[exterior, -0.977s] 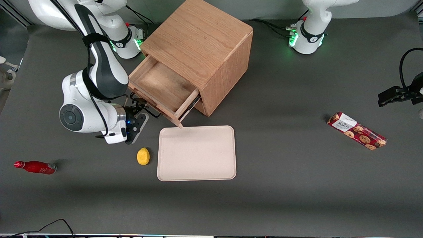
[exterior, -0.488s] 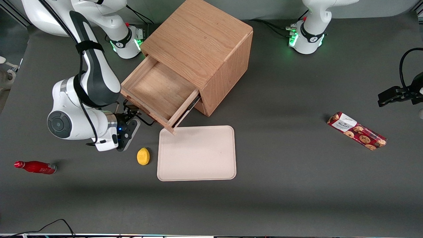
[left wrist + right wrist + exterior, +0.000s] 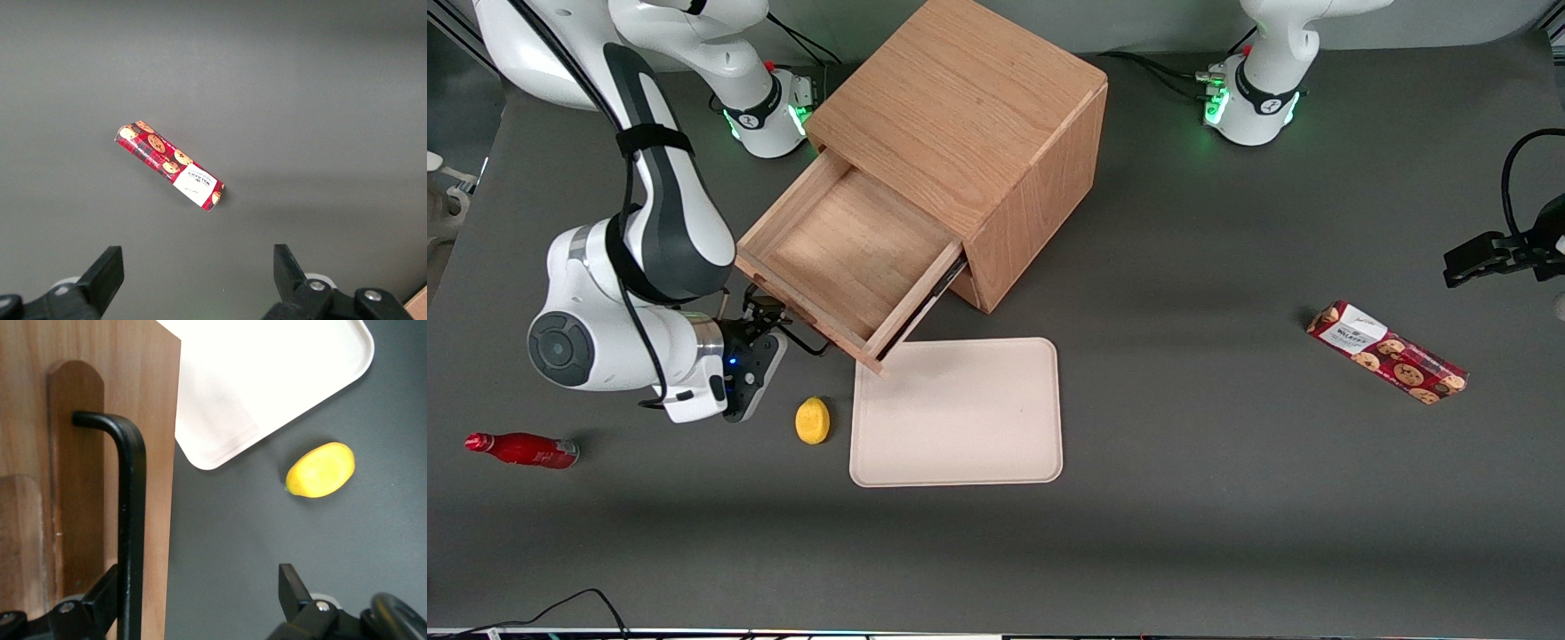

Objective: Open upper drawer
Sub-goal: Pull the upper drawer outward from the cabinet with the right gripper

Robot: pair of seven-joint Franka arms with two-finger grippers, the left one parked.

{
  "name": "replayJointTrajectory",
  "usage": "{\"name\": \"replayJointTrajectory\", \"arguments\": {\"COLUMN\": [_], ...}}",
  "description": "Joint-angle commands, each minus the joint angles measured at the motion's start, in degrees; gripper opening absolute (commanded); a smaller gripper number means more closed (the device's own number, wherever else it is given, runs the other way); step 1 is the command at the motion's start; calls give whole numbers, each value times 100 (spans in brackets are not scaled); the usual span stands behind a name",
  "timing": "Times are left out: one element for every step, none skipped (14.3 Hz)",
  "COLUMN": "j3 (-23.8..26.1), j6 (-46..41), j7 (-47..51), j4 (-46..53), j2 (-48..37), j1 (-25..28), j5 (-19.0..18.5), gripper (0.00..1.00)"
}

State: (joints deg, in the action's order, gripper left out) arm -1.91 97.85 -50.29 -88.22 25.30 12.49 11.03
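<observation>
Pulled further out than a second ago: wide light-oak upper drawer [image 3: 845, 258], interior largely exposed. Hand [image 3: 767, 313] is kept at the thin black bar handle [image 3: 131, 520], fingers [image 3: 293, 587] spread, unclamped. Task is judged nearly done.

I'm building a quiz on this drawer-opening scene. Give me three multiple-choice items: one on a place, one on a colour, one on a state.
1. Where is the gripper?
A. above the tray
B. at the upper drawer's handle
C. over the red bottle

2. What colour is the handle?
A. black
B. silver
C. brass

3. How does the upper drawer stand?
A. shut
B. lifted out
C. pulled well out, nothing in it

Key: 1 B, it sits in front of the drawer, at the handle. 2 A, the right wrist view shows a black bar. 3 C, its bare wooden floor shows.
</observation>
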Motion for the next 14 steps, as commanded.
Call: {"name": "replayJointTrajectory", "arguments": {"j3": [33, 33, 33, 33, 42, 42, 42, 50, 59, 59, 59, 59, 59, 85], "j6": [-56, -47, -56, -56, -56, -73, -91, -108, -161, -248, -336, -441, -590, -757], "j7": [-157, -174, -235, -236, -227, -218, -201, -183, -157, -139, -104, -34, 193, 508], "j4": [278, 331, 366, 393, 393, 402, 410, 463, 515, 577, 664, 726, 753, 718], "j2": [159, 177, 203, 221, 221, 221, 195, 160, 116, 80, 37, 10, -103, -296], "j1": [-115, -159, -176, -177, -177, -177, -177, -185, -177, -168, -177, -177, -168, -168], "j5": [-171, -171, -171, -171, -171, -163, -163, -163, -171, -180, -180, -180, -189, -328], "gripper": [100, 100, 100, 100, 100, 100, 100, 100, 100, 100, 100, 100, 100, 100]}}
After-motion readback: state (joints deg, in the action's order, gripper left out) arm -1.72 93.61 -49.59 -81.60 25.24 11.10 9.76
